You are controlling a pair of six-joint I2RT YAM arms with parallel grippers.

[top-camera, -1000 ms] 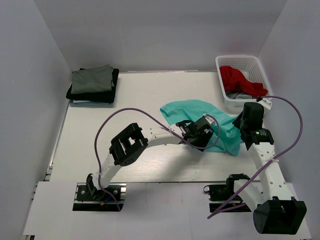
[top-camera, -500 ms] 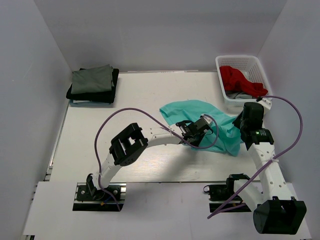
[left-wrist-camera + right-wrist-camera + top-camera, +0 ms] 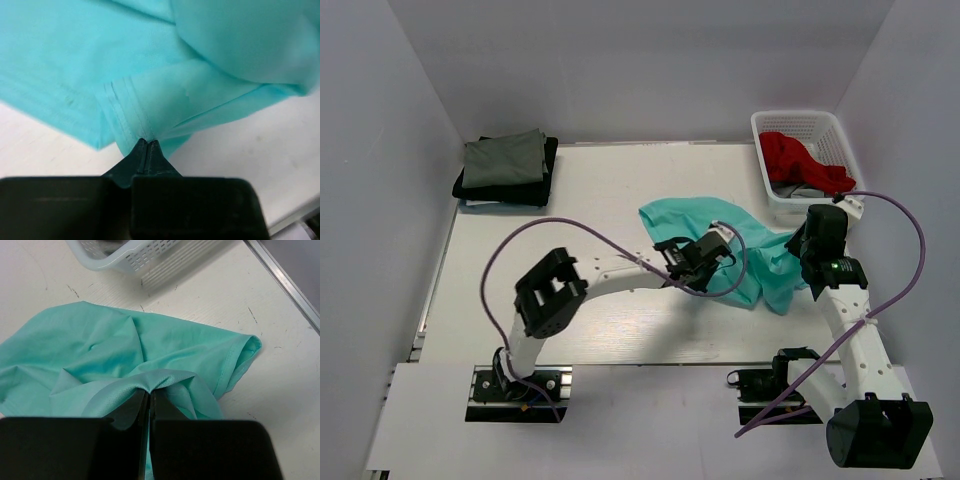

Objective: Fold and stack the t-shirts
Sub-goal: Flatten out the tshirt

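Note:
A light teal t-shirt (image 3: 720, 225) lies crumpled on the white table, right of centre. My left gripper (image 3: 712, 252) is shut on its stitched hem (image 3: 125, 120), the cloth pinched at the fingertips. My right gripper (image 3: 798, 252) is shut on a raised fold of the same teal t-shirt (image 3: 150, 382) at its right side. Folded grey-green (image 3: 505, 157) and black t-shirts (image 3: 548, 180) sit stacked at the back left. A red t-shirt (image 3: 798, 160) lies in the basket.
A white lattice basket (image 3: 765, 130) stands at the back right, and its wall (image 3: 165, 257) shows just beyond the teal cloth. Purple cables (image 3: 570, 225) loop over both arms. White walls enclose the table on three sides.
My left gripper has closed on the teal hem and drawn it left and slightly back. The shirt's near edge has shifted left with it. The right arm has stayed put.

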